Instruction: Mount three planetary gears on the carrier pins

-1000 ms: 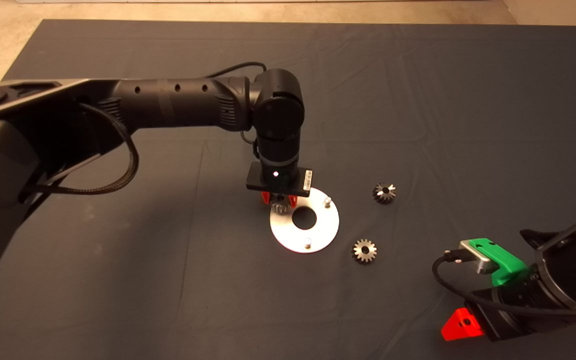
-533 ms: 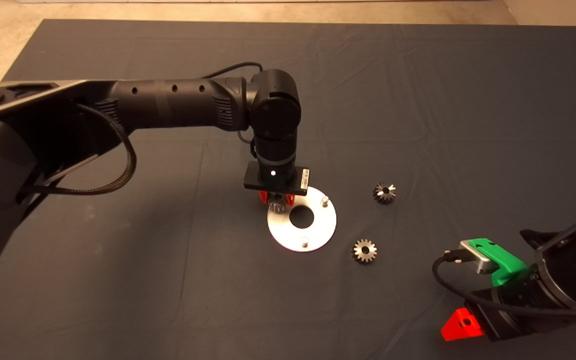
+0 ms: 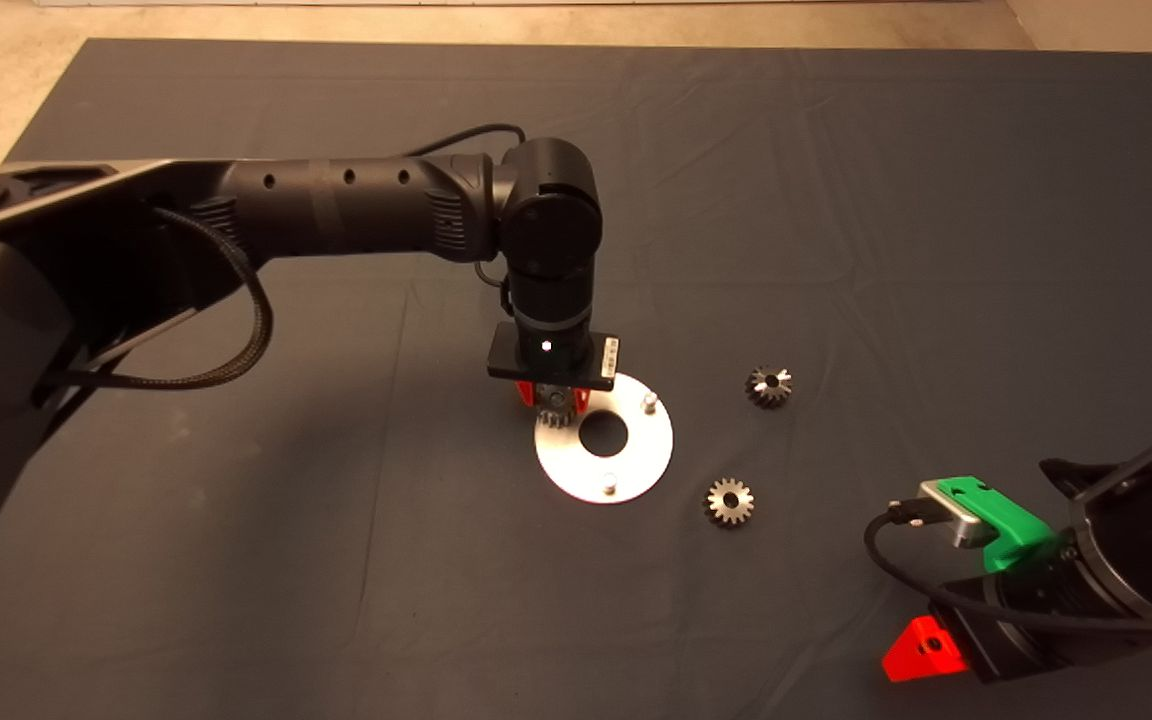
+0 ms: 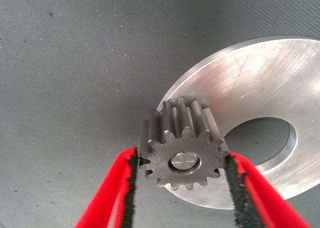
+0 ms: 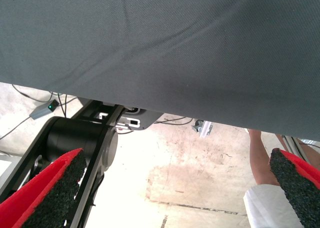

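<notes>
Metal all round: the flat white disc [image 3: 604, 438] sits mid-mat as our landmark, and the left gripper [image 4: 182, 188] is right over its left rim with one gear [image 4: 182, 150] between its fingers, pads at the teeth on both sides, a pin end showing through the bore. Two more gears [image 3: 728, 501] [image 3: 768, 385] lie just right of the disc, two bare pins [image 3: 649, 402] [image 3: 610, 487] stand on it, and the right gripper [image 5: 170, 188] waits well off to the disc's lower right, fingers wide apart. These gears look small, hard, slick and dense, so I'd pinch across the tooth tips; no readable writing anywhere.

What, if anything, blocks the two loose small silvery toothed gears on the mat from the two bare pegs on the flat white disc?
Nothing visible does. The two loose gears lie on bare dark mat right of the white disc. Both bare pegs stand uncovered. The left gripper and its gear occupy the disc's far-left edge; the right gripper is parked.
</notes>
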`<state>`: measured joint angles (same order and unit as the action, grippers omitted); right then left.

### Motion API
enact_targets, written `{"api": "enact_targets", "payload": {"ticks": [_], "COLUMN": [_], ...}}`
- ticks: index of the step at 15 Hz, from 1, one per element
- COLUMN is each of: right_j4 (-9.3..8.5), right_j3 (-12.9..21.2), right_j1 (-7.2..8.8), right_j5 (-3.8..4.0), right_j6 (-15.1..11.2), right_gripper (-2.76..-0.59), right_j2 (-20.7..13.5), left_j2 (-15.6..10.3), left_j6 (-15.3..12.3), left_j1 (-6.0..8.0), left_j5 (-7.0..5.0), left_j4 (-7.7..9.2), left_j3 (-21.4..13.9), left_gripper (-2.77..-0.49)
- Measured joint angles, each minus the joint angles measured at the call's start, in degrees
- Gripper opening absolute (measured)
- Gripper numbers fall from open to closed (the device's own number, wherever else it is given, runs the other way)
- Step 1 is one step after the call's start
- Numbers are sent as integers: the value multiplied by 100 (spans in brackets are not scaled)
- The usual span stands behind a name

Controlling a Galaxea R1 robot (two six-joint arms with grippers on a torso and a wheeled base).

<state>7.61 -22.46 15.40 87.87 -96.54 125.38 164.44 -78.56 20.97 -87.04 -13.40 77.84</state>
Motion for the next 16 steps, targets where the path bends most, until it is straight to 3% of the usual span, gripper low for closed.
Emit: {"api": "enact_targets", "payload": {"ticks": [2, 4, 7, 8, 11, 12, 15, 16], "right_j4": [-1, -1, 0, 0, 2, 2, 2, 7], "right_j3": [-41, -340, -1468, -1898, -2994, -3173, -3422, -3522], "right_j1": [1, 1, 36, 67, 113, 116, 240, 267], "right_j5": [0, -3, 0, 5, 2, 0, -14, -33], "right_j6": [267, 937, 2122, 2464, 3269, 3420, 3740, 3869], "right_gripper": [-62, -62, -62, -62, -62, -62, -62, -62], "right_j2": [0, 0, 43, 121, 590, 728, 1057, 1149], "left_j2": [0, -2, -27, -44, -218, -315, -734, -913], "left_j6": [2, 2, 2, 2, -16, -69, -630, -834], "left_j1": [0, 0, 78, 241, 1230, 1342, 1077, 1070], "left_j5": [0, 0, 0, -2, 0, 2, -2, -2], "left_j4": [0, 0, 32, 80, 290, 290, 453, 486], "left_j3": [0, -2, -74, -135, -460, -677, -1815, -2266], "left_gripper": [-206, -195, -180, -180, -164, -159, -151, -151]}}
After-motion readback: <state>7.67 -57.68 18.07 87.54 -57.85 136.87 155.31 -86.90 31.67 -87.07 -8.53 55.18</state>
